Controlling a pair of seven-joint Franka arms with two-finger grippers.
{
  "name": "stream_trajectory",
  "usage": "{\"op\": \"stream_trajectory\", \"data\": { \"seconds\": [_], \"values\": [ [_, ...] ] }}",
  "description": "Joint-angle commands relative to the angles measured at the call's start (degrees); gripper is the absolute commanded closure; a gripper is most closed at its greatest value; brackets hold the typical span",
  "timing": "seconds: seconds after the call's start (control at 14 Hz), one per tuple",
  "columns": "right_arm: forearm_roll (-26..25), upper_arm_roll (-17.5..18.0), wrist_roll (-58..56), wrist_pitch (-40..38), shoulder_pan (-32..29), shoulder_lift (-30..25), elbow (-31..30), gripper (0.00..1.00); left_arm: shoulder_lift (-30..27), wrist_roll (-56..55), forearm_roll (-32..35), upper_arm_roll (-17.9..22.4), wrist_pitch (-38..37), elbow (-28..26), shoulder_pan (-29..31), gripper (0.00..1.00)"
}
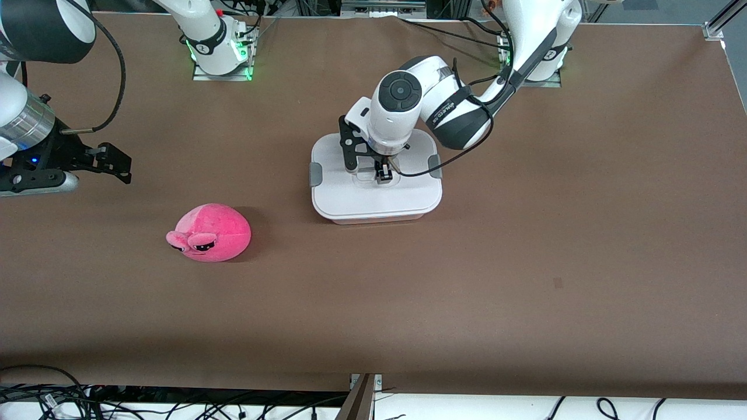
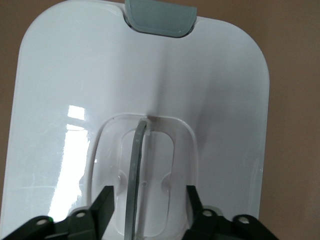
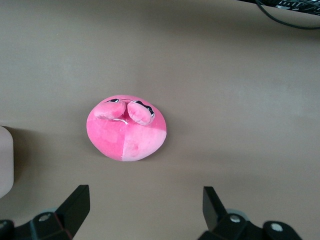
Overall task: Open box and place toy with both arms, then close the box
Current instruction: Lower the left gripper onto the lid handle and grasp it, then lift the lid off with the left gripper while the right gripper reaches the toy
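Observation:
The box [image 1: 376, 201] stands shut near the middle of the table, its white lid [image 2: 220, 90] on, with a grey clip [image 1: 316, 174] at each end. My left gripper [image 1: 383, 174] is down in the lid's recessed centre. Its fingers [image 2: 105, 205] stand apart on either side of the thin grey handle [image 2: 136, 160], with a gap showing to each. The pink plush toy [image 1: 211, 232] lies on the table, nearer the front camera than the box and toward the right arm's end. My right gripper [image 1: 119, 166] hangs open and empty over the table beside the toy [image 3: 127, 134].
The brown table cover [image 1: 525, 262] carries only the box and the toy. Cables [image 1: 52, 396] lie along the front edge below the table. The arm bases [image 1: 222, 52] stand at the back edge. A corner of the box [image 3: 4, 160] shows in the right wrist view.

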Motion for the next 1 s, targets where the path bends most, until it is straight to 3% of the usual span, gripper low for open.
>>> {"op": "stream_trajectory", "data": {
  "seconds": [0.0,0.57,0.93],
  "values": [
    [-1.1,0.2,-0.2,0.0,-0.1,0.5,1.1,0.00,0.3,0.9,1.4,0.1,-0.3,1.3,-0.3,1.00],
    [-0.4,0.2,-0.3,-0.8,-0.1,0.5,1.1,0.00,-2.7,1.6,1.3,-0.3,-1.9,2.1,-0.1,1.00],
    [-0.4,0.2,-0.5,-4.1,2.0,0.9,1.1,0.00,-8.9,2.1,0.3,-1.1,-13.2,4.3,0.8,1.00]
  ]
}}
